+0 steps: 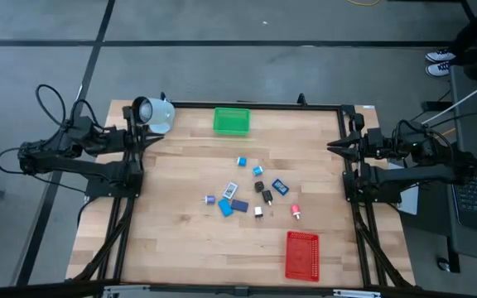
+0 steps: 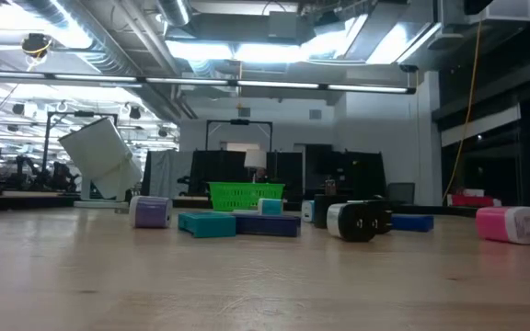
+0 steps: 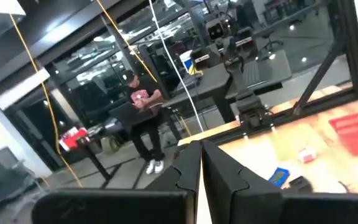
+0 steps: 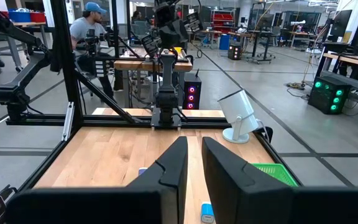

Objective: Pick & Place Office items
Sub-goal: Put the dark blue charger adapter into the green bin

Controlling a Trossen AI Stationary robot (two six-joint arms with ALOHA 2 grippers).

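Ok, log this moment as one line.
stage: not started | left pincer: shut, parked at table edge | right pincer: slightly open, parked | office items: scattered mid-table, untouched

Bright overhead strip lights (image 2: 237, 48) — faint shadows, soft blur in left wrist view

The office items (image 1: 251, 193) lie scattered and loose between the green tray (image 1: 231, 121) and the red one: blue flat rectangles, small black pieces, white-blue bits; a red-white piece (image 1: 296, 213) lies nearest the red tray (image 1: 302, 255).

Office items (image 1: 251, 192), trays on table (image 1: 180, 240)
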